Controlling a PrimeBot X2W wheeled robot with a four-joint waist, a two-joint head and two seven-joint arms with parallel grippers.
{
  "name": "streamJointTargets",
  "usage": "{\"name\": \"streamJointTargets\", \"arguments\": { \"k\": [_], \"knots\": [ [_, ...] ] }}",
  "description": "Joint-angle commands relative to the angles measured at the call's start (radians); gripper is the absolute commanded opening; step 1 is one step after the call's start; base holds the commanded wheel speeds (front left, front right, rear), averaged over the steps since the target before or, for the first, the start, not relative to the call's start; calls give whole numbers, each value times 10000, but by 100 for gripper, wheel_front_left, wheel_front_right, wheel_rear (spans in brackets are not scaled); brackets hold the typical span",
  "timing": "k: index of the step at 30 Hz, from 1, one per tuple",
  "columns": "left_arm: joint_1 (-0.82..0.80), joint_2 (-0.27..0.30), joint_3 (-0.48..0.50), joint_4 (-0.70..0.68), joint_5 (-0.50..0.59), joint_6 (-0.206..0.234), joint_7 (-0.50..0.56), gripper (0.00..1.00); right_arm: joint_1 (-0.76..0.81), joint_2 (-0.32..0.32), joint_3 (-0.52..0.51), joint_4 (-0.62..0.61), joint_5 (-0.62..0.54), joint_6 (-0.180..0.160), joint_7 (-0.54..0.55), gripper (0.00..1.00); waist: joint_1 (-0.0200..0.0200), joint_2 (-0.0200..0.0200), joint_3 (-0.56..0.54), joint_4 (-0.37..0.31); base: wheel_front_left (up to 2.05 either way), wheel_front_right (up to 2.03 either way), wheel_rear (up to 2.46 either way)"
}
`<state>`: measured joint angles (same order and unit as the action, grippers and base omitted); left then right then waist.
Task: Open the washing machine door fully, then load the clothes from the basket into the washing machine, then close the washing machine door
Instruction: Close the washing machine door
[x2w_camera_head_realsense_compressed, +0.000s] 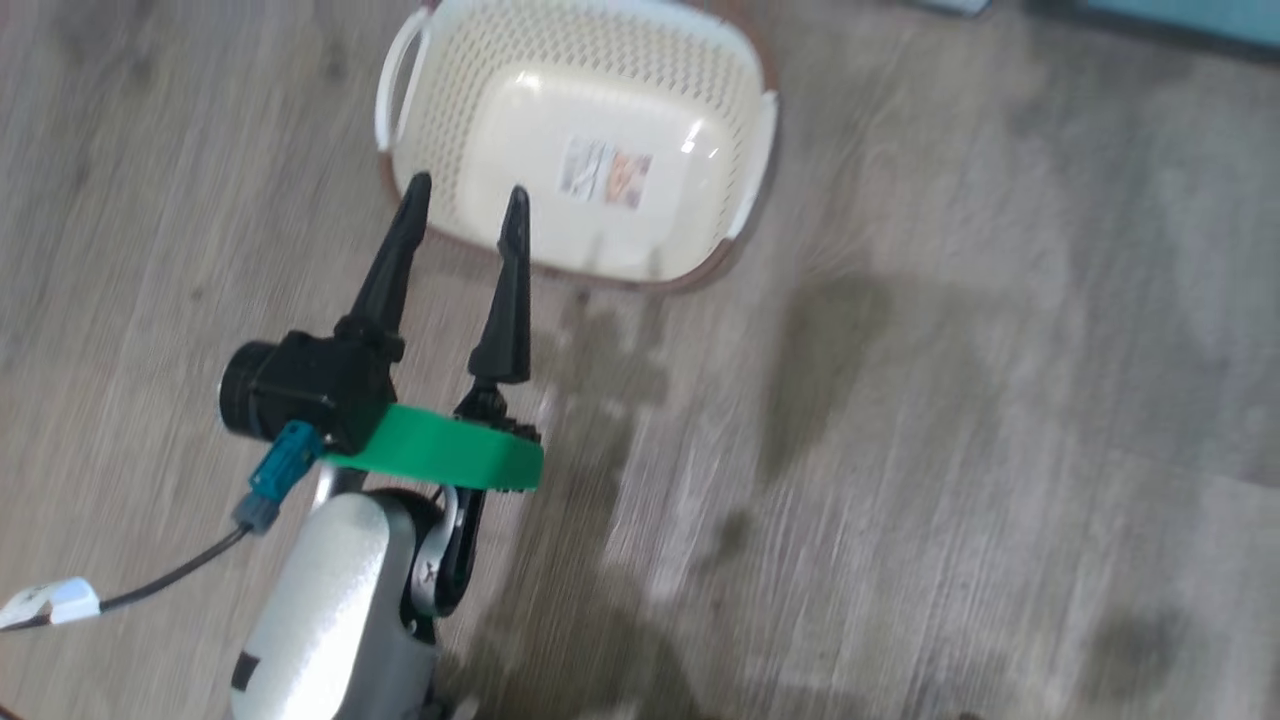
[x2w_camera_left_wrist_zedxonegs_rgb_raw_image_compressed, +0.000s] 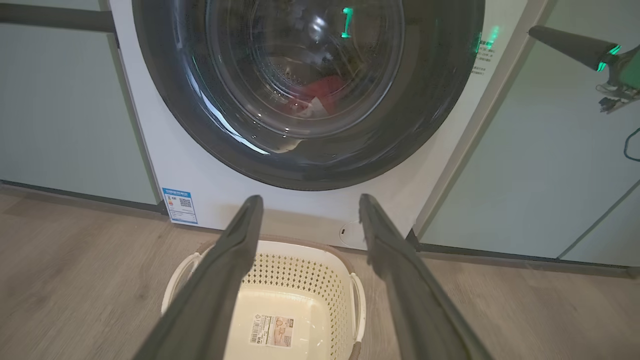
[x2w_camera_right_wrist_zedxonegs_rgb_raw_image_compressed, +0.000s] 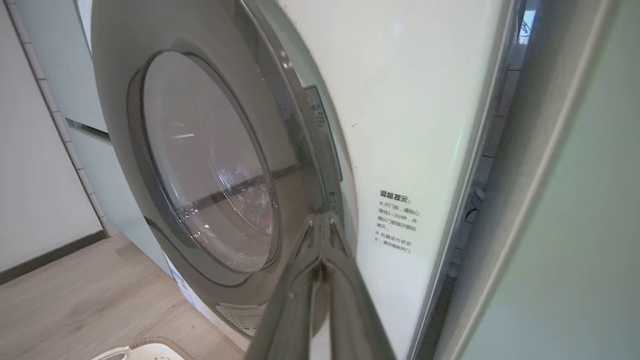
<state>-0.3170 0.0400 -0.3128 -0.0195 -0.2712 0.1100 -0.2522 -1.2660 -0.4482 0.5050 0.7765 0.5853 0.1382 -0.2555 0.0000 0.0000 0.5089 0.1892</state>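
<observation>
Cream perforated basket (x2w_camera_left_wrist_zedxonegs_rgb_raw_image_compressed: 295, 272) sits empty just in front of the washing machine (x2w_camera_left_wrist_zedxonegs_rgb_raw_image_compressed: 210, 175). You can see the red clothes (x2w_camera_left_wrist_zedxonegs_rgb_raw_image_compressed: 322, 90) inside it, behind the washing machine door (x2w_camera_left_wrist_zedxonegs_rgb_raw_image_compressed: 425, 125), which looks shut, so you're about done. Your left gripper (x2w_camera_head_realsense_compressed: 467, 188) hangs spread wide, holding nothing. Your right gripper (x2w_camera_right_wrist_zedxonegs_rgb_raw_image_compressed: 324, 220) is pinched closed to the right of the door's rim, clear of it.

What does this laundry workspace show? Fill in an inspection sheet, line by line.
Surface: wood-look floor, shadowed in patches.
Job's things: basket empty; clothes inside the washing machine, behind its door, which lies against the front.
Clutter: nothing seen.
Tools: left tool open over the basket's near side; right tool shut, tips clear of the door's edge.
Cables: black cable off the left wrist.
Surroundings: teal cabinets either side.
</observation>
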Motion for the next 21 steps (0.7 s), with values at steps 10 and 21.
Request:
{"name": "streamJointTargets", "arguments": {
  "k": [10, 21],
  "knots": [
    [836, 102, 623, 160, 167, -467, -95, 100, 3324, 657, -1381, -2219, 1036, -75, -63, 0, 0, 0, -2459, -1338, 0, 0, 0],
    [1404, 102, 1210, 483, 196, -732, -95, 100, 7246, 1399, -3579, -4402, 1052, -75, -63, 0, 0, 0, -3834, -2204, 0, 0, 0]
  ]
}}
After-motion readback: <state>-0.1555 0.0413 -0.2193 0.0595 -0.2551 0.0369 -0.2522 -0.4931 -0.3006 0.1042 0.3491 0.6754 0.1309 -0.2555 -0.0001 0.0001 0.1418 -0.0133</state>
